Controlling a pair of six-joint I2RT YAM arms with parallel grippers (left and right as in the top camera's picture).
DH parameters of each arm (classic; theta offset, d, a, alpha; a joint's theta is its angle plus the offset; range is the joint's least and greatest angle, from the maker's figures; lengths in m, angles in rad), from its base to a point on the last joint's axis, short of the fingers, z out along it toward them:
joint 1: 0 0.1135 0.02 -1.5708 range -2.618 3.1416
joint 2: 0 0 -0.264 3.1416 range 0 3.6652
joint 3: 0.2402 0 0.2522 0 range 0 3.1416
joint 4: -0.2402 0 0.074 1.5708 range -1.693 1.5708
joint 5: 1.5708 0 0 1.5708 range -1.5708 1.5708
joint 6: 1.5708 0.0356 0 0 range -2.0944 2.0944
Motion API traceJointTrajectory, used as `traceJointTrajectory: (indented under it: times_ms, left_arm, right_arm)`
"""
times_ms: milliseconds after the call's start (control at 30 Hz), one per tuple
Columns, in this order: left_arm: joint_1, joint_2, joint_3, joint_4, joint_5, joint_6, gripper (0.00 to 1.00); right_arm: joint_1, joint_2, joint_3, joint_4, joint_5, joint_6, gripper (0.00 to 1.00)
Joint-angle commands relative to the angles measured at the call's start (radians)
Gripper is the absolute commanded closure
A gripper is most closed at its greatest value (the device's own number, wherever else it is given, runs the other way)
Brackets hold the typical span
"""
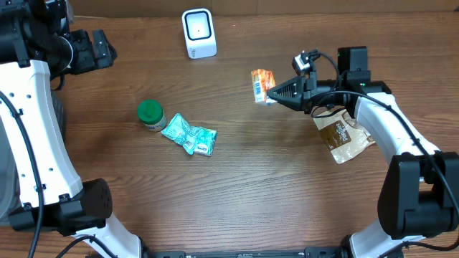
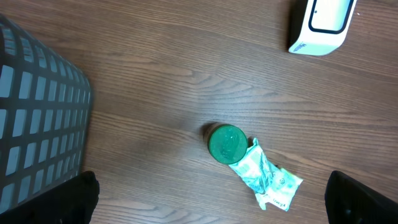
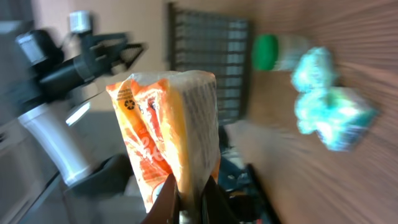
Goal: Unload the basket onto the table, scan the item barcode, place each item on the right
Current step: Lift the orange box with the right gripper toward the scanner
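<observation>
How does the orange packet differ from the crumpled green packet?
The orange plastic snack packet is pinched by the right gripper; the crumpled green-and-white plastic packet lies free on the wooden table. The orange packet looks fairly smooth; the green one is wrinkled. Both are small soft packets.

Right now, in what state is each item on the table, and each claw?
Orange snack packet, gripped by one edge.
Right claw, shut on it.
Left claw, open, empty.
Green-lidded jar, upright, lid on.
Teal wrapper, crumpled, lying beside the jar.
Brown pouch, lying flat.
White scanner, standing upright.
</observation>
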Motion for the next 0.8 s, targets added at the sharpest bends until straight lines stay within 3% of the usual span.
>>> traceJointTrajectory:
  times_ms: [0, 200, 333, 567, 767]
  left_arm:
    - [-0.007, -0.003, 0.001, 0.001, -0.006, 0.019, 0.01]
    - [-0.007, -0.003, 0.001, 0.001, -0.006, 0.019, 0.0]
    - [-0.007, -0.003, 0.001, 0.001, -0.006, 0.019, 0.0]
    - [-0.007, -0.003, 0.001, 0.001, -0.007, 0.019, 0.0]
    - [-0.006, -0.003, 0.001, 0.001, -0.006, 0.019, 0.0]
  right_arm:
    - [0.064, -0.014, 0.016, -0.048, 0.327, -0.011, 0.96]
    - [0.134, -0.014, 0.039, -0.231, 0.616, -0.111, 0.96]
    - [0.16, -0.013, 0.158, -0.398, 0.794, -0.149, 0.96]
    - [0.198, 0.049, 0.59, -0.617, 1.09, -0.192, 0.96]
    - [0.297, 0.175, 0.878, -0.584, 1.381, -0.255, 0.96]
